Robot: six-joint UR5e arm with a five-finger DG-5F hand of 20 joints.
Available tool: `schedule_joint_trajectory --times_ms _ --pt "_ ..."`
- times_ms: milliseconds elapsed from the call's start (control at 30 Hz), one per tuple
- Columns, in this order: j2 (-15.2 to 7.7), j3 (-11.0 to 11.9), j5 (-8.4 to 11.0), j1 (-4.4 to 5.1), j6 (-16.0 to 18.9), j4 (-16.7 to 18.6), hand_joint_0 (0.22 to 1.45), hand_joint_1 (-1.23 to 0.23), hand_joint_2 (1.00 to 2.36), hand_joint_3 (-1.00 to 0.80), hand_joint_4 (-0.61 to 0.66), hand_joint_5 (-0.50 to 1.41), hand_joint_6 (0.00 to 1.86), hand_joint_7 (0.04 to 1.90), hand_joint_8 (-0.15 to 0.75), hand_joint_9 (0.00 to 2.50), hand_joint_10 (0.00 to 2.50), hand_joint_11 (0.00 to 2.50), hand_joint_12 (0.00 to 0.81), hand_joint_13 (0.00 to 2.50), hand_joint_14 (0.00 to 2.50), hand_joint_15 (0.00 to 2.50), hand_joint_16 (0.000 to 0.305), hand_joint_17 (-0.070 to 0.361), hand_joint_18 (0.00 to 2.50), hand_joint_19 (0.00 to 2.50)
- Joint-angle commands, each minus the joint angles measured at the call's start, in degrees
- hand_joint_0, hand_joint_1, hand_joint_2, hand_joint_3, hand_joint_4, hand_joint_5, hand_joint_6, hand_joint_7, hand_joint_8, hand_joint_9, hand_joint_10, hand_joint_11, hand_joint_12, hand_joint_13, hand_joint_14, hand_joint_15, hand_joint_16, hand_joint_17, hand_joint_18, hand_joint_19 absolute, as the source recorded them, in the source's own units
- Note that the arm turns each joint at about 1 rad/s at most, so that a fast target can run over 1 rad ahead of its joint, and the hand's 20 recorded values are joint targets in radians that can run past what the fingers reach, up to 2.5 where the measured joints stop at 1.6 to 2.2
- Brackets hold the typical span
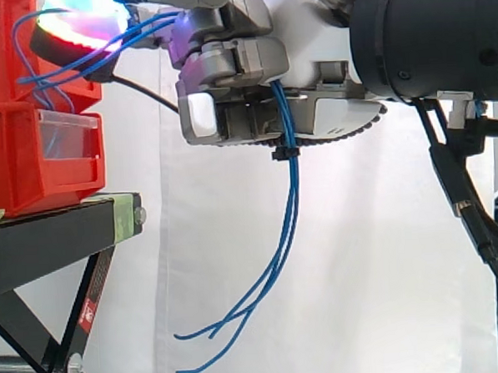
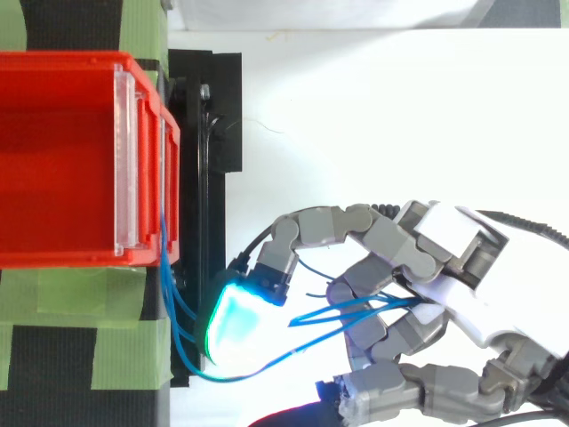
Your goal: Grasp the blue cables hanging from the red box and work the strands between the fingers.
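Thin blue cables (image 1: 291, 193) run out of the red box (image 1: 28, 123) on the left, pass through my hand (image 1: 235, 79) and hang down below it, tied by a small black band. Their loose ends curl near the bottom of the side view. From above, the blue cables (image 2: 356, 313) leave the red box (image 2: 62, 160) at its front wall, loop low and cross between the curled fingers of my hand (image 2: 427, 258). A glowing green-cyan fingertip (image 2: 236, 320) points toward the box. My hand is shut on the strands.
The red box sits on a black stand (image 1: 60, 238) with green tape (image 2: 133, 294) along its top. A clear plastic insert (image 2: 129, 160) fronts the box. A white curtain hangs behind. The arm enters from the right.
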Motion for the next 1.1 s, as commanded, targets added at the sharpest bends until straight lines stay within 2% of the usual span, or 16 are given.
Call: schedule_joint_trajectory --times_ms 0,133,233,333,400,433,500,533,600,700,833,1033,1067 --pt "0.0 0.0 0.0 0.0 0.0 0.0 1.22 -0.79 1.02 -0.41 0.13 -0.08 0.92 0.97 0.369 1.56 2.5 2.5 0.537 1.76 2.5 1.57 0.198 0.149 2.04 0.79" --pt "0.0 0.0 0.0 0.0 0.0 -0.1 1.31 -0.77 1.01 -0.29 0.08 -0.01 0.92 0.98 0.369 1.56 2.5 2.5 0.537 1.76 2.5 1.57 0.198 0.149 2.04 0.79" --pt "0.0 0.0 0.0 0.0 -0.1 0.0 1.32 -0.76 1.01 -0.28 0.08 0.16 0.79 1.08 0.369 1.56 2.5 2.5 0.537 1.76 2.5 1.57 0.198 0.149 2.04 0.79" --pt "0.0 0.0 0.0 0.0 -0.1 0.1 1.23 -0.73 1.01 -0.25 0.1 0.19 0.79 1.1 0.369 1.56 2.5 2.5 0.537 1.76 2.5 1.57 0.198 0.149 2.04 0.79" --pt "-0.1 0.0 0.0 0.0 -0.1 0.1 1.12 -0.74 1.01 -0.18 0.1 0.17 0.84 1.11 0.369 1.56 2.5 2.5 0.537 1.76 2.5 1.57 0.198 0.149 2.04 0.79" --pt "0.0 0.0 0.0 0.0 -0.1 0.0 1.05 -0.74 1.01 -0.13 0.15 0.13 0.9 1.07 0.369 1.56 2.5 2.5 0.537 1.76 2.5 1.57 0.198 0.149 2.04 0.79" --pt "0.0 0.0 0.0 0.0 -0.1 0.0 0.99 -0.73 1.0 -0.07 0.18 0.07 1.02 1.03 0.369 1.56 2.5 2.5 0.537 1.76 2.5 1.57 0.198 0.149 2.04 0.79" --pt "0.0 0.0 0.0 0.0 -0.1 0.1 0.92 -0.72 1.0 -0.14 0.21 0.04 1.1 0.99 0.369 1.56 2.5 2.5 0.537 1.76 2.5 1.57 0.198 0.149 2.04 0.79" --pt "0.0 0.0 0.0 0.0 -0.1 0.0 0.85 -0.69 1.01 -0.27 0.21 0.03 1.12 1.01 0.369 1.56 2.5 2.5 0.537 1.76 2.5 1.57 0.198 0.149 2.04 0.79" --pt "0.0 0.0 0.0 0.18 -0.1 0.1 0.82 -0.65 1.01 -0.44 0.19 0.02 1.26 1.05 0.369 1.56 2.5 2.5 0.537 1.76 2.5 1.57 0.198 0.149 2.04 0.79" --pt "0.0 0.0 0.0 0.18 -0.1 0.1 0.82 -0.62 1.01 -0.6 0.18 0.09 1.32 1.14 0.369 1.56 2.5 2.5 0.537 1.76 2.5 1.57 0.198 0.149 2.04 0.79" --pt "0.0 0.0 0.0 0.35 -0.2 0.1 0.8 -0.58 1.01 -0.75 0.18 0.18 1.29 1.18 0.369 1.56 2.5 2.5 0.537 1.76 2.5 1.57 0.198 0.149 2.04 0.79" --pt "0.0 0.0 0.09 0.35 -0.2 0.1 0.8 -0.57 1.01 -0.79 0.18 0.24 1.23 1.18 0.369 1.56 2.5 2.5 0.537 1.76 2.5 1.57 0.198 0.149 2.04 0.79"
